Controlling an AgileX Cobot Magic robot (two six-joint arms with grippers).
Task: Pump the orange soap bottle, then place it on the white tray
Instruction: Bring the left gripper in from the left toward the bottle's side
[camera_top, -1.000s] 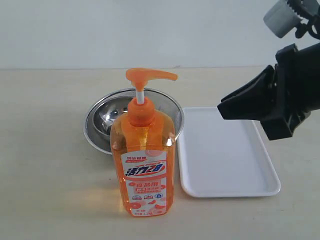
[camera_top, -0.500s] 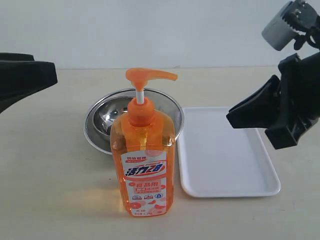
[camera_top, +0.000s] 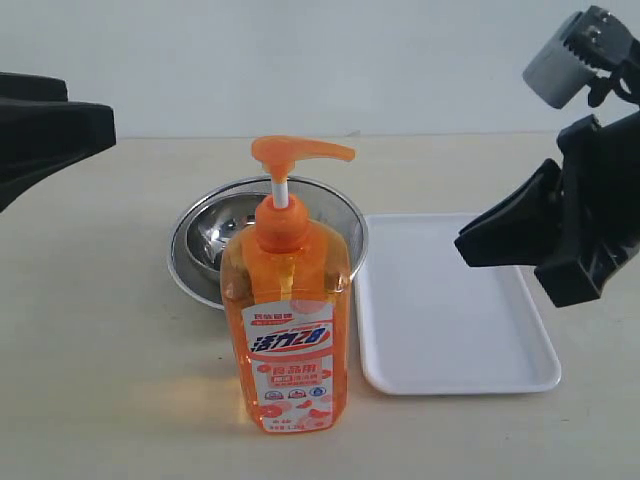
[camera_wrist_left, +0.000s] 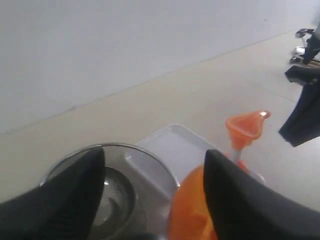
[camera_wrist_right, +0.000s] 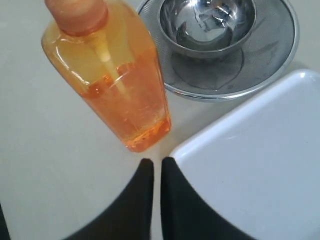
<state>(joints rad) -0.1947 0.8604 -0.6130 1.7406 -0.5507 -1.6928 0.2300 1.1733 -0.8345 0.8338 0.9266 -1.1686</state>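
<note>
Right tool (camera_wrist_right: 156, 162) farther right than before, closed; left tool (camera_wrist_left: 155, 160) wide; orange soap bottle (camera_top: 290, 330) between, untouched.

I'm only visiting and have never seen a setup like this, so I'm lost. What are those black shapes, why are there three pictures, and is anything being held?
This is a robot with two arms, each ending in a two-fingered clamp called a gripper. One picture comes from a camera off the arms that sees the whole scene. The other two come from small cameras on the wrists, looking out past the fingers. The black shapes are those fingers and arms. The left gripper has its fingers apart, and the right gripper is shut. Neither holds anything. On the table an orange soap bottle stands upright with its pump raised. In the scene view, steel bowls sit behind it, and a white tray lies beside it with nothing on it.
</note>
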